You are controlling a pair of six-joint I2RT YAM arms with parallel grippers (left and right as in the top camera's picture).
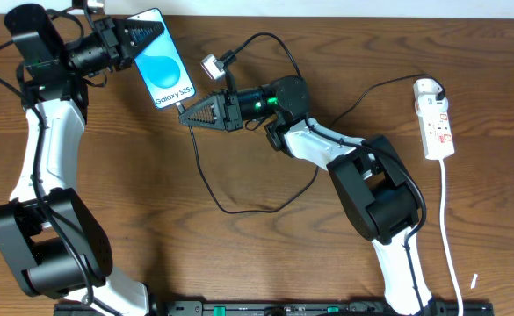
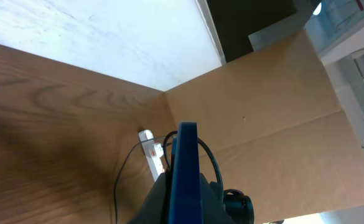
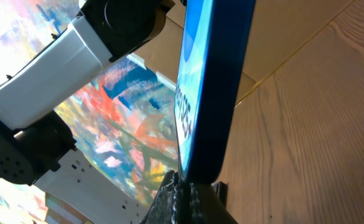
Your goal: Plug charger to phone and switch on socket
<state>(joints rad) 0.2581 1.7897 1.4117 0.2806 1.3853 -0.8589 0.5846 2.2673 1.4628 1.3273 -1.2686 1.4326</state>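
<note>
At the upper left of the desk (image 1: 265,263), my left tool (image 1: 141,39) pinches the phone (image 1: 162,68) by its top end, screen facing up. My right tool (image 1: 186,117) is pressed together on the charger (image 1: 239,211) plug, right at the phone's lower edge. The socket (image 1: 436,123) lies well apart, by the right edge.

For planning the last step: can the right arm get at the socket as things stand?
Probably yes, but not right now: the right gripper is shut on the charger at the phone. The socket lies in the open on that arm's side.
</note>
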